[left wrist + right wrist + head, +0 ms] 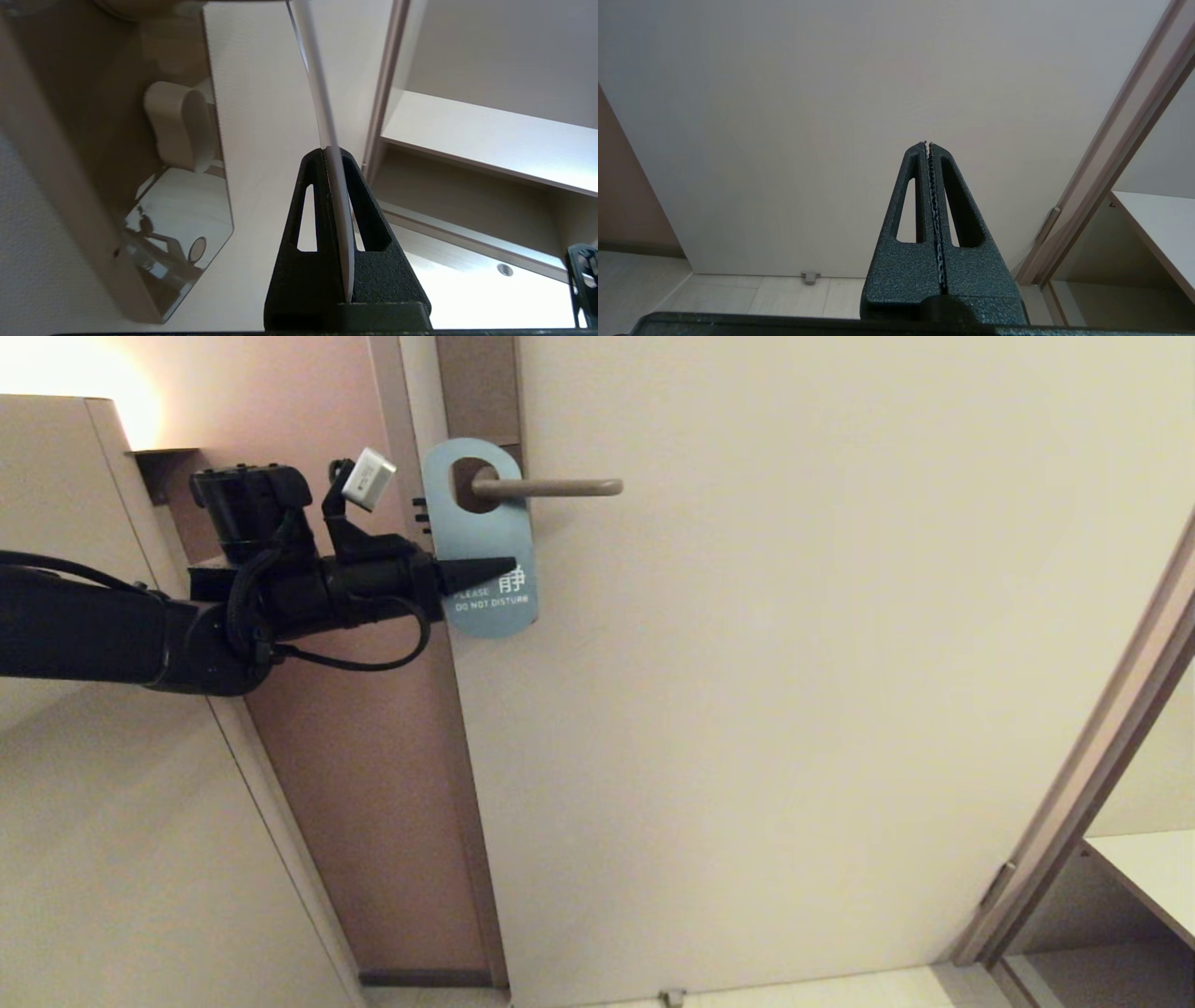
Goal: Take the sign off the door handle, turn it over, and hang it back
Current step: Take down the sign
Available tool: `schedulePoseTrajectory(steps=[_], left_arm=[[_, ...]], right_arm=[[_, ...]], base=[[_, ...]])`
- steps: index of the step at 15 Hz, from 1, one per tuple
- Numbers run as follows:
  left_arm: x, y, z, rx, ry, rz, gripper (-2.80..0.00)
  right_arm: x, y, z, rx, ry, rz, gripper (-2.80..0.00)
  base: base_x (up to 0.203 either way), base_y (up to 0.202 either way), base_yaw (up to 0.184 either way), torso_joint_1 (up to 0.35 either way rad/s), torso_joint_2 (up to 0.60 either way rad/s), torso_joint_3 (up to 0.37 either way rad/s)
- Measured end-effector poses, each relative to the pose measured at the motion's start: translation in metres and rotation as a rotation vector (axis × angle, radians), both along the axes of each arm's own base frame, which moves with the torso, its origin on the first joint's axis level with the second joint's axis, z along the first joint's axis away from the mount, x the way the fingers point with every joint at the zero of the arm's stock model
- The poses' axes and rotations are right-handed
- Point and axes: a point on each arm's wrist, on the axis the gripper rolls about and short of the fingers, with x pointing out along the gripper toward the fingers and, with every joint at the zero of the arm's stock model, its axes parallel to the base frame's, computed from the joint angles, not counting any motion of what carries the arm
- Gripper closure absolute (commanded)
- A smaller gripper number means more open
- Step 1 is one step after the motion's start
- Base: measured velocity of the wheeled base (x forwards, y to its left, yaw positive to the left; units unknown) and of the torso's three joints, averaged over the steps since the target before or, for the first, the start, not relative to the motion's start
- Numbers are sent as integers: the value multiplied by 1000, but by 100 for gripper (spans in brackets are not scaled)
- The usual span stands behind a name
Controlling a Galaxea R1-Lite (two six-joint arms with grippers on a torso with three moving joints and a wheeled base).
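The sign (492, 527) hangs on the door handle (551, 487) with its blue side and white text facing out, its oval hole round the lever's base. My left gripper (504, 567) comes in from the left and is shut on the sign's left edge at mid height. In the left wrist view the sign (322, 107) shows edge-on, pinched between the two black fingers (303, 261). My right gripper (927, 144) is shut and empty, low in front of the door, out of the head view.
The pale door (794, 709) fills the middle, with its brown edge and frame (439, 737) on the left. A cabinet (84, 756) stands at the left. A doorway frame (1092, 775) and a shelf (1148, 873) are at the right. A door stop (670, 997) sits on the floor.
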Motion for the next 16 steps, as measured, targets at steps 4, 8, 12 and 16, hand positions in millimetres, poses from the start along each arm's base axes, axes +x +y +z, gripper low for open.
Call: schedulePoseTrajectory(steps=[4, 8, 12, 16], left_arm=[[-6, 0, 5, -2, -12, 62, 0], [-13, -8, 9, -3, -19, 100, 0], [-17, -21, 12, -7, -27, 153, 0], [-24, -34, 14, -11, -27, 168, 0]], right_arm=[[0, 0, 0, 0, 0, 0, 0], [0, 0, 0, 0, 0, 0, 0], [0, 0, 0, 0, 0, 0, 0], [0, 0, 0, -1, 0, 0, 0]], base=[[0, 0, 0, 0, 0, 0], [0, 0, 0, 0, 0, 0], [0, 0, 0, 0, 0, 0], [0, 0, 0, 0, 0, 0]])
